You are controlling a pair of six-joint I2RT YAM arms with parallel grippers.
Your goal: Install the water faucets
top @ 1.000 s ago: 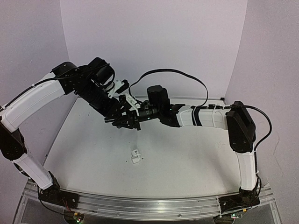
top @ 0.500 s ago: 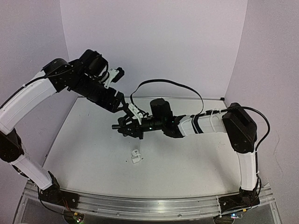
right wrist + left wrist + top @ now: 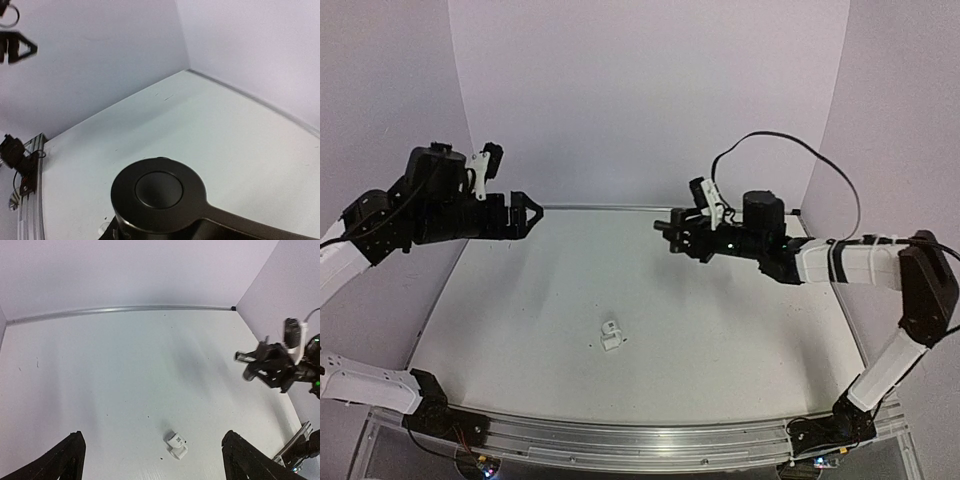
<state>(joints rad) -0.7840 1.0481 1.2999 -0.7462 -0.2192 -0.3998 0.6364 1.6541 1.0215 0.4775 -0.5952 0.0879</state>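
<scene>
- Step in hand, as I judge it: the two faucet parts are not yet joined. One is held in the air and the other waits on the worktop [image 3: 740, 320].
- The right gripper [image 3: 670, 228] is closed, and a thin dark rod juts from its tip. I take this rod for the black spout [image 3: 240, 356]. In the right wrist view a round black end fills the foreground, but the grip itself cannot be made out.
- The left gripper [image 3: 530, 213] stands wide open and empty. Its fingers [image 3: 70, 460] sit at the two bottom corners of the left wrist view.
- The white fitting [image 3: 611, 336] lies alone on the worktop, well below both grippers and roughly midway between them. From the left gripper it is ahead and down, slightly toward its right finger.
- Pose: both arms are raised and well apart. The left forearm is about level with its gripper pointing toward the right arm, and the right gripper points back at it.
- The next move probably calls for the left gripper to descend over the fitting and close on its blocky sides. It should hold the fitting steady, socket exposed, so the spout can be lined up and pushed in. The part is tiny, so a poorly centred pinch could flick it away.
</scene>
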